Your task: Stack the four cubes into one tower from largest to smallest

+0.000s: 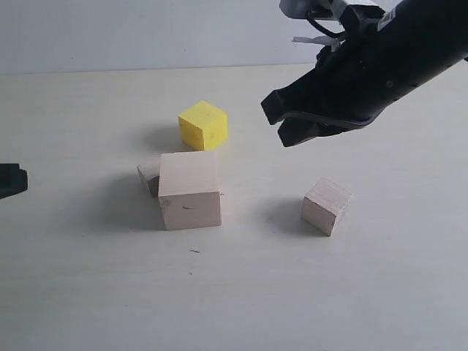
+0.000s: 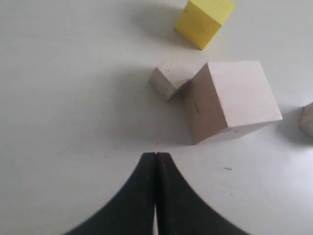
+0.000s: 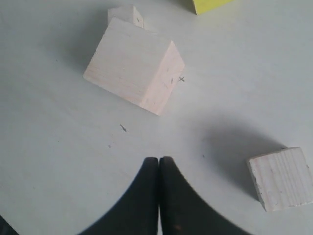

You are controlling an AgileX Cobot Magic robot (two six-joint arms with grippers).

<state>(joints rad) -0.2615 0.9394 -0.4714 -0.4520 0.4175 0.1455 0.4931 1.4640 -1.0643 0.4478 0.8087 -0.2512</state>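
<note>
left gripper (image 1: 9,180): only its dark tip showed at the far left edge of the exterior view, well above the table (image 1: 88,292). in the left wrist view its jaws were pressed together with nothing between them, and it stood well apart from every cube.

small cube (image 1: 148,174): pale wood, resting on the table just behind the left rear corner of the large cube and partly hidden by it in the exterior view. in the left wrist view one corner appeared to touch the large cube's side; contact could not be confirmed.

large cube (image 1: 190,190): pale wood, flat on the table, left of centre, nearest the camera of the left-hand group. nothing rested on it.

yellow cube (image 1: 202,124): bright yellow, on the table behind the large cube, near it but clear of it, turned with one corner toward the camera.

right gripper (image 1: 281,123): black, reaching in from the upper right and held above the table, right of the yellow cube and not touching it. the right wrist view showed its jaws together and empty.

medium cube (image 1: 326,206): pale wood, on the table at right of centre, turned at an angle, well apart from the other three, below the right gripper in the exterior view.

all four cubes stood singly on the table.
</note>
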